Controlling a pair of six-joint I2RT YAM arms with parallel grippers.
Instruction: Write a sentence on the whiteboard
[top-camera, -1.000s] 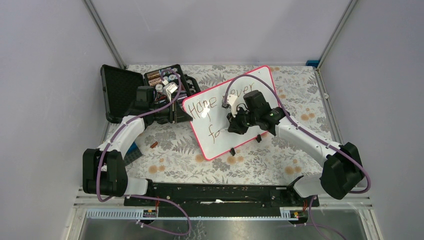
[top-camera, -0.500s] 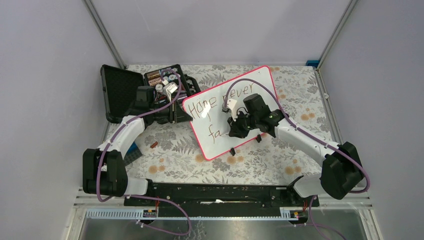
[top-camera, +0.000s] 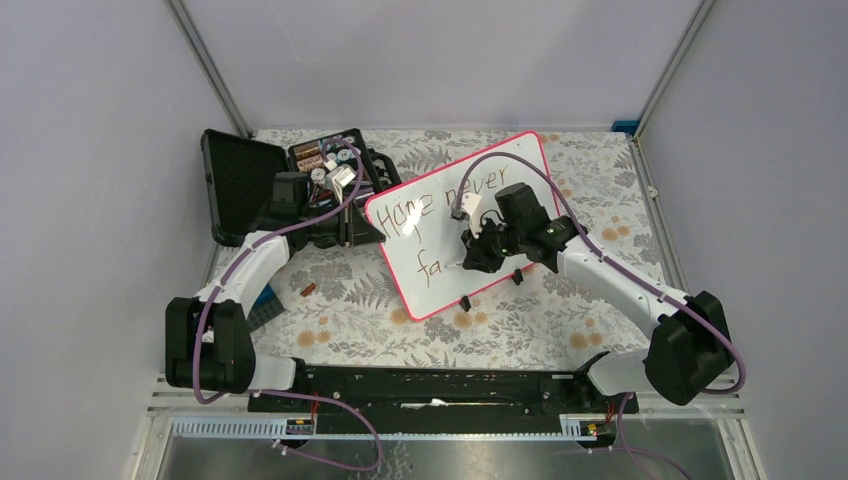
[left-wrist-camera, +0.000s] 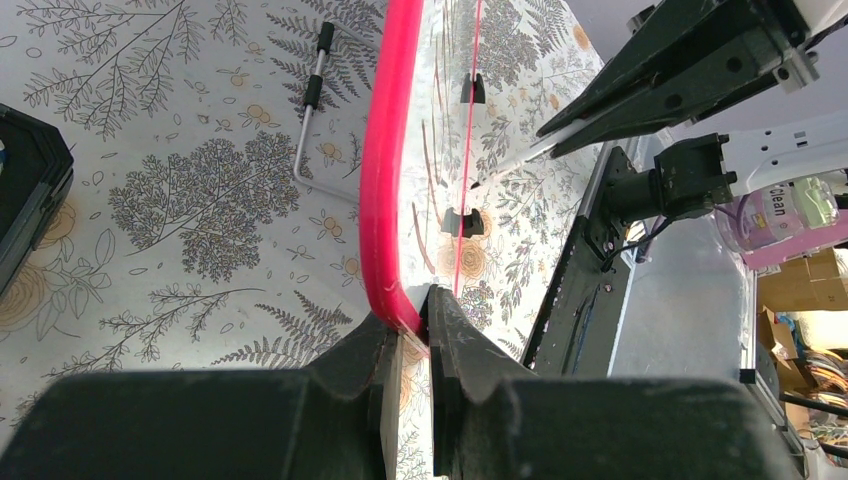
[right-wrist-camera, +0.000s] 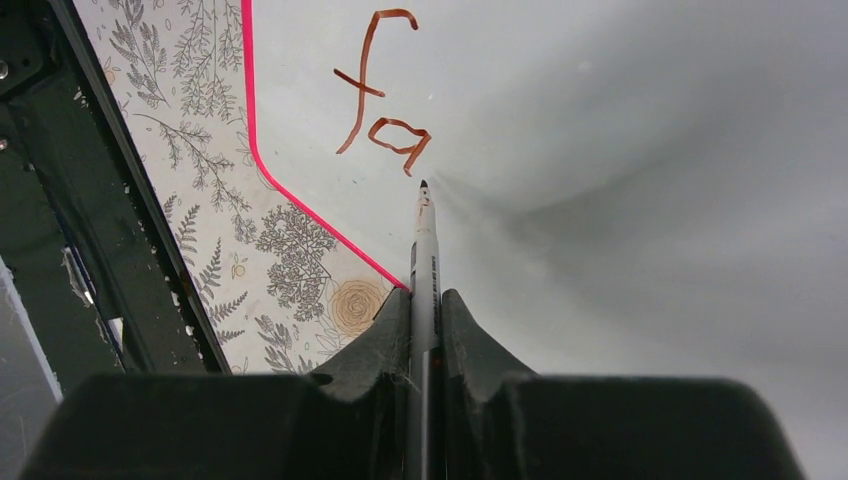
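Guessing light, stiff and slick for the whiteboard (top-camera: 445, 290), so best pinched by the pink rim (left-wrist-camera: 380, 180) as with the left gripper (left-wrist-camera: 415, 310) clamped there, right gripper (right-wrist-camera: 425, 300) squeezed round the marker (right-wrist-camera: 424, 240).

The whiteboard (top-camera: 441, 294) is white with rounded corners and a thin pink-red rim. It sits mid-counter, skewed so its long sides run from 8 o'clock to 2 o'clock, with two small black clips (top-camera: 466, 302) on its 5 o'clock edge. The sentence (top-camera: 420, 206) in brownish marker reads "Hope never", with only "fa" (right-wrist-camera: 385, 122) beneath.
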